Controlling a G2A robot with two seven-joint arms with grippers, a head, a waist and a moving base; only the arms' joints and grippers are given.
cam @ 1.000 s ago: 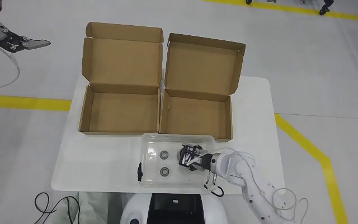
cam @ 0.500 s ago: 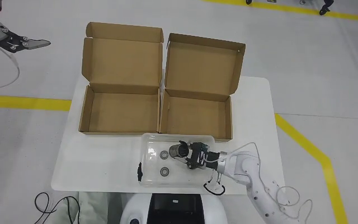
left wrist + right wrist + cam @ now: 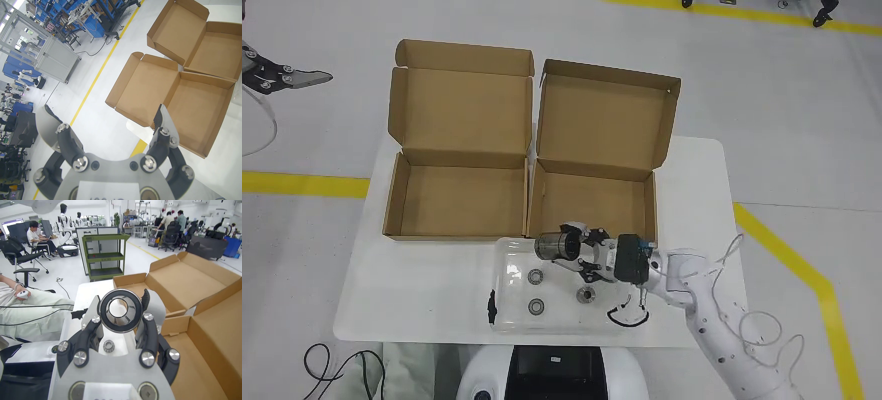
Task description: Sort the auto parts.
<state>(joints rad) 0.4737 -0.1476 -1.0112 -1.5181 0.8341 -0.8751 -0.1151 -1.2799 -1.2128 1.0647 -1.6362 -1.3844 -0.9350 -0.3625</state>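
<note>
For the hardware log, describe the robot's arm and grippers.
The right arm is white with thin cables looping along it. The left gripper and right gripper share grey metal plates, black links, silver screws and pale fingers with black ribbed pads.

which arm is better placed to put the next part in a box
Right. The right gripper is shut on a bearing high over the clear tray, beside the nearer cardboard box. The left gripper is open and empty, off at the table's side.
</note>
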